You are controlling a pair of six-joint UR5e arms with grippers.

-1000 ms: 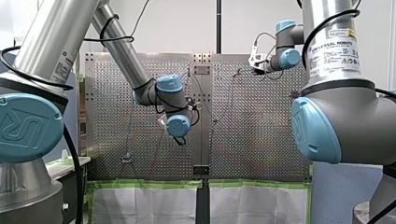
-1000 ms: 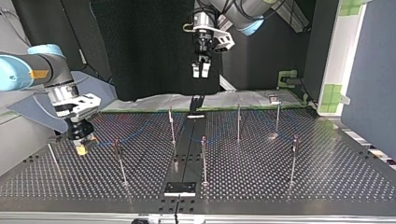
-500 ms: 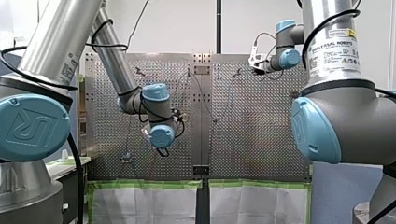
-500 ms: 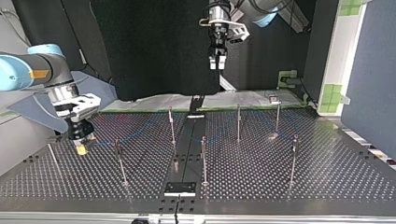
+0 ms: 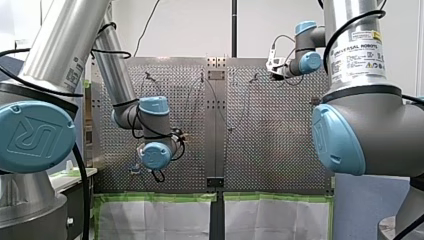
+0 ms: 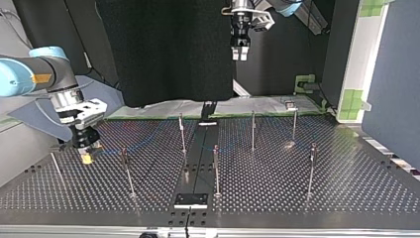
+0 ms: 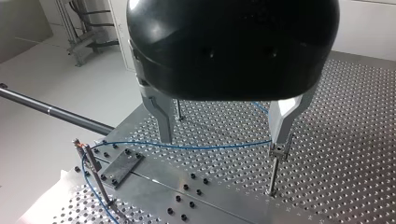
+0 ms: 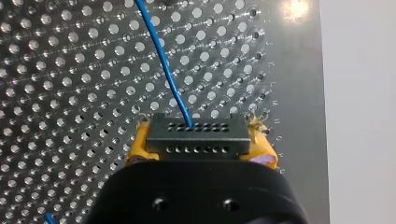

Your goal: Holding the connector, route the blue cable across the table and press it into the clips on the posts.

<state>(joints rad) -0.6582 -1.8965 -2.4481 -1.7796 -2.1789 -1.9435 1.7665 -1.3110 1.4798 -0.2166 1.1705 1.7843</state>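
Observation:
The thin blue cable (image 8: 163, 60) runs over the perforated table (image 6: 346, 198) into a grey connector (image 8: 197, 140). My right gripper (image 8: 198, 123) is shut on that connector between yellow pads (image 8: 135, 150). In the top view it (image 6: 87, 157) hangs low over the table at the left, beside a post (image 6: 126, 171). My left gripper (image 7: 223, 142) is open with nothing between its metal fingers. Below it the cable (image 7: 210, 147) stretches from one clip post (image 7: 95, 168) to another (image 7: 275, 163). In the top view it (image 6: 240, 52) is high above the table's far side.
Several thin posts stand about the table, among them one (image 6: 182, 131) near the middle, one (image 6: 253, 129) further right and one (image 6: 311, 166) at the right. A black plate (image 6: 190, 200) sits on the centre rail at the near edge.
My left arm has pulled away from the table: in the top view its gripper climbed and shifted right, in the front view its wrist swung left and down. My right gripper stayed put with the connector.

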